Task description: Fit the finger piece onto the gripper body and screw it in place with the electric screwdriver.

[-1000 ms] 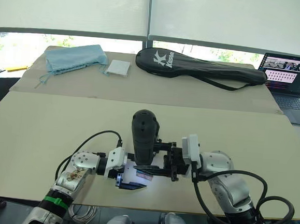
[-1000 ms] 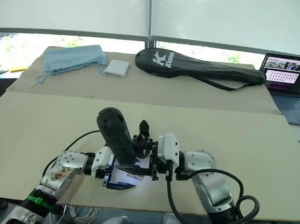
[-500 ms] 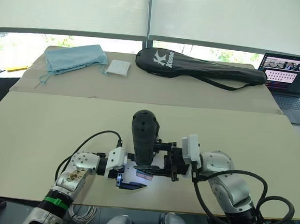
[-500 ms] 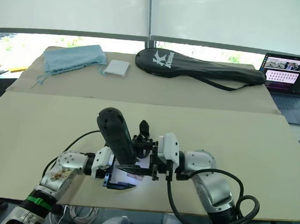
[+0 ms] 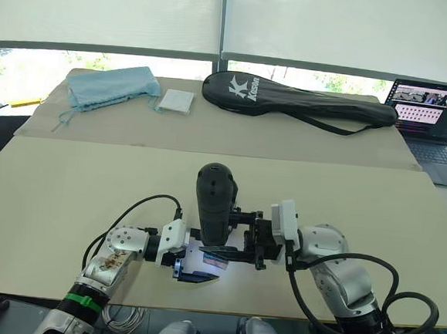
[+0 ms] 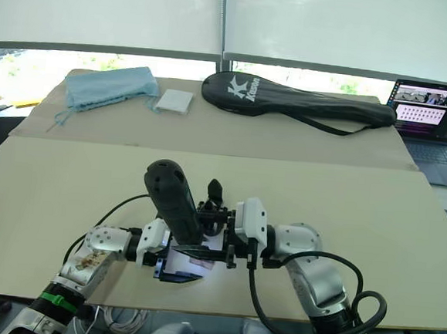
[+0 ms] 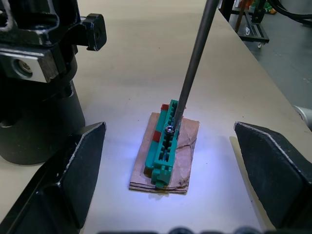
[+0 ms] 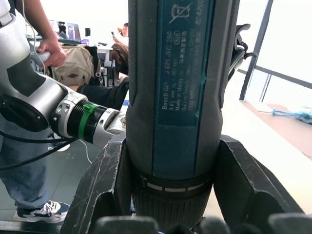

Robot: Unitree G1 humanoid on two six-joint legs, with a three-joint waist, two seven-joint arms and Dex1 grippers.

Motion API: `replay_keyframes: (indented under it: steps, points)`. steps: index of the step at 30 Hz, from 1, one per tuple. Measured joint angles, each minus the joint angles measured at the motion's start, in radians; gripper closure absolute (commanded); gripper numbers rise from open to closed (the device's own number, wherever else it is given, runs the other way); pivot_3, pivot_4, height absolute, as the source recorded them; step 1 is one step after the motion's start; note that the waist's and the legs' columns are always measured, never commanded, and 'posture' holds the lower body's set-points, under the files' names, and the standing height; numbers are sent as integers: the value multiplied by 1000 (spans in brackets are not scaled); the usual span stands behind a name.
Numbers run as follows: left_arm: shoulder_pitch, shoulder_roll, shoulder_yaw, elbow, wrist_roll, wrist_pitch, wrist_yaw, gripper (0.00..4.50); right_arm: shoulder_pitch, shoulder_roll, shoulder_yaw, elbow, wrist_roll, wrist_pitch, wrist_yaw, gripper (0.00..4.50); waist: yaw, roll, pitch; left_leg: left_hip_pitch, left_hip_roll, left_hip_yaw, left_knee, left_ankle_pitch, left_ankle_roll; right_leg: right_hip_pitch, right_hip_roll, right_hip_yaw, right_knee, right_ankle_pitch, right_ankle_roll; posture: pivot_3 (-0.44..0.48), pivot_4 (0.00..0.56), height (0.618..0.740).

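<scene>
The electric screwdriver [image 5: 214, 201] stands upright near the table's front edge, and my right gripper [image 8: 173, 195] is shut on its thick black body. Its thin metal bit [image 7: 190, 73] comes down onto a small green-and-tan block [image 7: 165, 146] lit by the tip's light. My left gripper [image 7: 170, 180] is open, with one finger [image 7: 73, 175] on each side of that block, apart from it. The gripper body [image 7: 39, 78], black with a rounded base, stands just beside the block; its pointed finger [image 6: 215, 188] sticks up behind the screwdriver. The finger piece is in view.
At the back of the beige table [image 5: 374, 217] lie a long black racket bag [image 5: 291, 99], a blue cloth [image 5: 110, 84] and a small white pad [image 5: 174, 101]. A laptop [image 5: 433, 114] stands at the far right. A person [image 8: 29, 34] is in the right wrist view's background.
</scene>
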Motion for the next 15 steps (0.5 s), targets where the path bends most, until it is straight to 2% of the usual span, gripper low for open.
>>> replay_keyframes:
  steps: [15]
  points:
    - [0, -2, 0, 0, 0, 0, 1, 58, -2, -5, 0, 0, 0, 0, -7, 2582, 0, 0, 0, 0, 0, 0, 0, 0, 0, 0, 0, 0, 0, 0, 0, 0, 150, 740]
